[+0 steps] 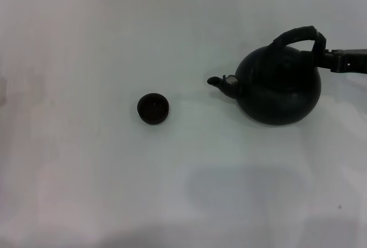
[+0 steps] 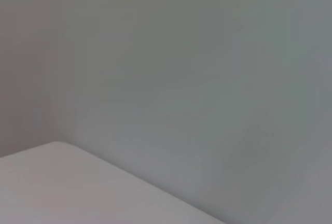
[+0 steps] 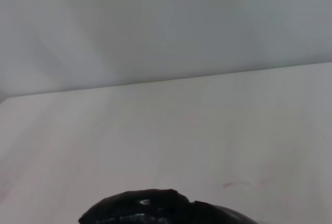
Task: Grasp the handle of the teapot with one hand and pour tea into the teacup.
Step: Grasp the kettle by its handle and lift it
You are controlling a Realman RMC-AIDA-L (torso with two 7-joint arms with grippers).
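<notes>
One teacup [image 1: 153,109] sits upright mid-table, well left of the pot, mouth up to receive tea. One teapot [image 1: 279,84] stands farther right, spout toward the cup, apparently so a tilt pours leftward. At its far right, the right gripper [image 1: 328,58] meets the handle [image 1: 296,37]; whether it is clenched cannot be told. Left gripper unseen.

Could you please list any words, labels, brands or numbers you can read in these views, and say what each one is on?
None: no readable text in any view.
The teapot, its handle and the teacup are plain and dark.
The pale mark by the spout is no lettering.
The right claw at the handle and the table bear none.
</notes>
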